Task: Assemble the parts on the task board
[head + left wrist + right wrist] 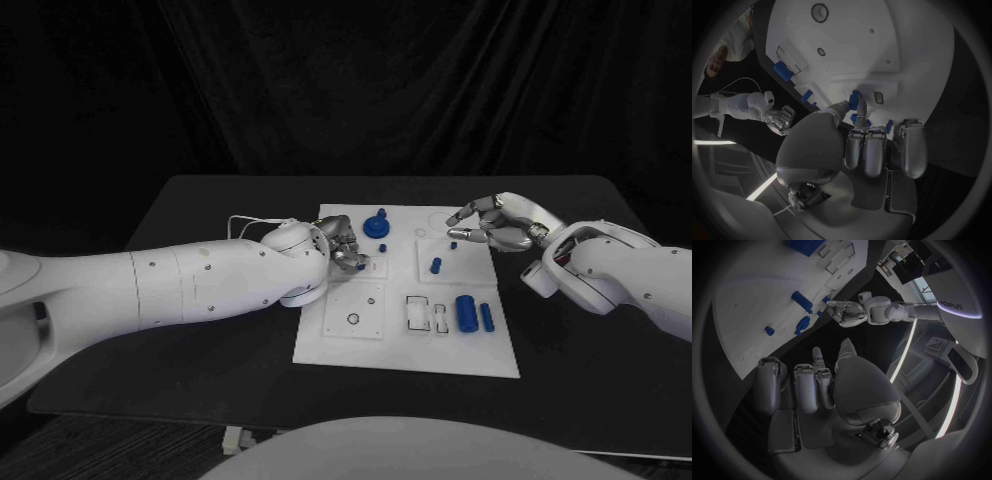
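Note:
The white task board lies mid-table. At its far left my left hand hovers with its fingers curled beside a round blue part with a knob. In the left wrist view the thumb and a finger close on a small blue piece; they likely grip it. Over the board's far right corner, my right hand has its fingertips close together with nothing clearly in them. A small blue peg stands mid-board. Two blue cylinders lie at the near right.
A tiny blue piece sits just below the right hand's fingertips, and another sits by the left hand. Empty slots and a ring outline mark the board's near half. Black table surrounds the board.

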`<action>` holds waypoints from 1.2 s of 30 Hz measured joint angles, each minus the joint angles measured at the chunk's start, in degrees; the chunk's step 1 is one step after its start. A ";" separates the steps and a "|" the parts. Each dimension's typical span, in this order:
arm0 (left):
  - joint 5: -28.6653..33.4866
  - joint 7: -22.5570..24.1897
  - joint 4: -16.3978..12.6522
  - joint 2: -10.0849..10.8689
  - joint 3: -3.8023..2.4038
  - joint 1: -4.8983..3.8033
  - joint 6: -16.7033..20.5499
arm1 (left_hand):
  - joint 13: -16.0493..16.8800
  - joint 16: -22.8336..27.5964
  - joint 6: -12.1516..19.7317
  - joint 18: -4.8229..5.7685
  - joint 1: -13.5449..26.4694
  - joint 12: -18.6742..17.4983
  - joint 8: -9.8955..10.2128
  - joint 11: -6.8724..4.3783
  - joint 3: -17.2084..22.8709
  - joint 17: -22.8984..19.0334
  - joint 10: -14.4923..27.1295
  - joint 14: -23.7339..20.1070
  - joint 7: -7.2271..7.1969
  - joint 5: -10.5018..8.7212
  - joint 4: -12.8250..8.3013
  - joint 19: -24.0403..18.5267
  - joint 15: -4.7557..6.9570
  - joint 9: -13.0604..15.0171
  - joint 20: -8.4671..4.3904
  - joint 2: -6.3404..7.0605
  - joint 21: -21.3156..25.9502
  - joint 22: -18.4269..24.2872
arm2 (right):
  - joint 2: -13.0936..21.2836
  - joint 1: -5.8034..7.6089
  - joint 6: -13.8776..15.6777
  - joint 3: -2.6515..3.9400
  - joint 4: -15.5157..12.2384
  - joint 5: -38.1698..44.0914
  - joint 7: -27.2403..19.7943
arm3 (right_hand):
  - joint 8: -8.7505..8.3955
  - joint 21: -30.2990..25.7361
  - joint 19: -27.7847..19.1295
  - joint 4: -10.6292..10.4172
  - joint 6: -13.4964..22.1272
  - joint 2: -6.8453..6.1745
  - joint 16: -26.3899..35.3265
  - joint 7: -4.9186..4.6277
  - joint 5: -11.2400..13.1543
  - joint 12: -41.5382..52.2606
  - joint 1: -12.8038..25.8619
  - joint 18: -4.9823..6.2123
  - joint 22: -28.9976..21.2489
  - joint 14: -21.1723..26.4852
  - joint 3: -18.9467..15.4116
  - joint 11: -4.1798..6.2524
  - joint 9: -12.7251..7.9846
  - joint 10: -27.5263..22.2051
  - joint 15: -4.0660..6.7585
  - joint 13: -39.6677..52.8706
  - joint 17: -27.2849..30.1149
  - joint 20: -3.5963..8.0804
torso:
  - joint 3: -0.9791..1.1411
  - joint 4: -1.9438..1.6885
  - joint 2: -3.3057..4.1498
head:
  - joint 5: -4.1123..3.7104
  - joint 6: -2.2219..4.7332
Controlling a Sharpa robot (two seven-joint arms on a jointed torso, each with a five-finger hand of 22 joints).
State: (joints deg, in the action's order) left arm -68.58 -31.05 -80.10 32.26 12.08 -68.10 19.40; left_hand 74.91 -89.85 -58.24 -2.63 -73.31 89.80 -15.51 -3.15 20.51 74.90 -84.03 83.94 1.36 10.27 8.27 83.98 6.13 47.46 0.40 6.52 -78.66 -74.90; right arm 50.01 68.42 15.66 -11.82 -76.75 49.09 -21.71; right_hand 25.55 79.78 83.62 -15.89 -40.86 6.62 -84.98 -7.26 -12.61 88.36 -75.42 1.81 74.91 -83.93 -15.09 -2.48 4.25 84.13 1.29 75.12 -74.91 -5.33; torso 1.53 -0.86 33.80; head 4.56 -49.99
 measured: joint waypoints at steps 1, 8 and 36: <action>0.00 0.00 0.00 0.00 0.00 0.00 0.00 | 0.00 0.00 0.00 0.00 0.00 0.00 0.00 0.00 -0.04 0.00 0.00 0.00 0.00 -0.19 -0.04 0.00 0.00 0.01 0.00 0.00 0.00 0.00 | 0.00 0.00 0.00 0.00 0.00 0.00 0.00 | 0.00 0.00 0.00 0.00 0.00 0.00 0.00 0.00 0.00 0.00 0.00 0.00 0.00 0.00 0.00 0.00 0.00 0.00 0.00 0.00 0.00 0.00 | 0.00 0.00 0.00 | 0.00 0.00; -0.05 -0.04 0.00 -0.01 -0.03 0.02 -0.10 | 0.00 0.00 0.39 0.00 0.99 0.00 0.52 0.17 -2.18 0.00 0.14 0.00 0.40 -1.33 1.09 0.00 0.00 -0.05 0.00 -0.10 0.25 0.00 | 0.01 -0.01 0.02 0.00 0.02 0.00 -0.01 | 0.00 0.00 0.00 0.00 0.00 0.09 0.00 0.00 0.00 0.00 -0.09 0.00 0.00 0.00 0.00 0.00 0.00 0.00 0.00 0.00 0.00 0.00 | 0.01 0.00 -0.01 | 0.03 0.00; -0.03 -0.64 0.11 -0.12 0.07 0.26 -1.99 | 0.00 0.00 2.76 0.01 5.35 0.00 0.65 1.15 -11.82 0.00 0.08 0.00 1.66 -6.34 6.81 0.01 -0.83 0.74 0.84 -0.99 1.24 0.00 | 0.02 -0.03 -0.03 0.00 0.26 0.00 -0.01 | 0.00 0.01 0.00 0.16 0.00 0.22 0.00 0.00 0.00 0.28 -0.23 0.00 0.03 0.09 -0.16 -0.01 0.01 0.00 -0.10 -0.06 0.00 0.00 | 0.01 -0.01 -0.04 | 0.04 0.00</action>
State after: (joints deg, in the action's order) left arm -68.61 -31.70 -79.98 32.14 12.15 -67.84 17.41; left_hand 74.91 -89.85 -55.49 -2.62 -67.97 89.80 -14.86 -2.00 8.69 74.90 -83.95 83.94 3.02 3.94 15.08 83.99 5.30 48.20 1.24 5.53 -77.41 -74.90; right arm 50.04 68.39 15.63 -11.82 -76.48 49.09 -21.72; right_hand 25.55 79.79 83.62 -15.73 -40.86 6.84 -84.98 -7.26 -12.60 88.64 -75.65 1.81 74.94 -83.84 -15.25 -2.49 4.25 84.13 1.20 75.06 -74.91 -5.33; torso 1.53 -0.86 33.77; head 4.60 -49.99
